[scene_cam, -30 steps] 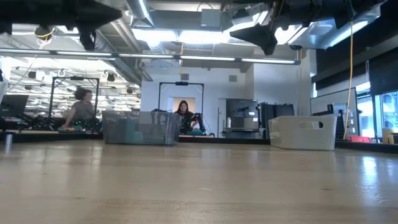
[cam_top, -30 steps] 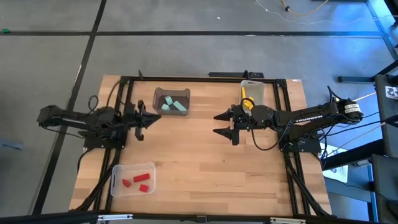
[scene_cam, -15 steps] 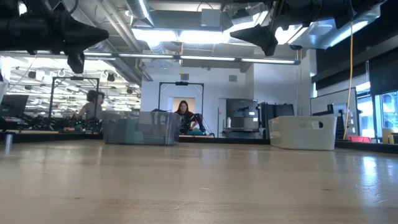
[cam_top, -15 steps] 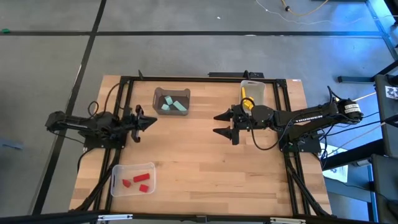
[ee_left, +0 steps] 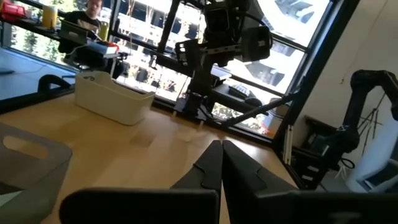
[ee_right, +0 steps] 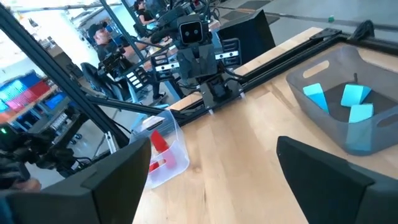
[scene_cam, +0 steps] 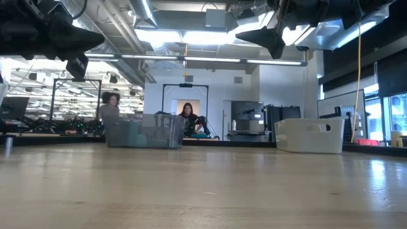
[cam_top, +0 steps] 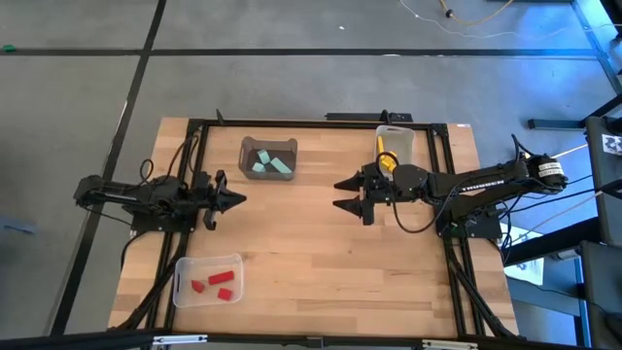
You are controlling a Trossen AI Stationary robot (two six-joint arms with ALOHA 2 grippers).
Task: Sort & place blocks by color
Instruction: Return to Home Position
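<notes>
Hovering the left gripper (cam_top: 233,199) over the table (cam_top: 311,253), fingers pinched together, empty; hanging the right gripper (cam_top: 345,193) mid-table, fingers spread wide. Showing red blocks (cam_top: 216,282) lying in a clear bin (cam_top: 181,282) near the left arm, green blocks (cam_top: 270,165) in a dark bin (cam_top: 245,156), yellow blocks (cam_top: 388,158) in a tub (cam_top: 403,136) beside the right arm.

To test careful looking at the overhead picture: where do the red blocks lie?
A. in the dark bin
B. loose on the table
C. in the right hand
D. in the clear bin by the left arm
D: the red blocks lie inside the clear bin at the picture's lower left.
</notes>
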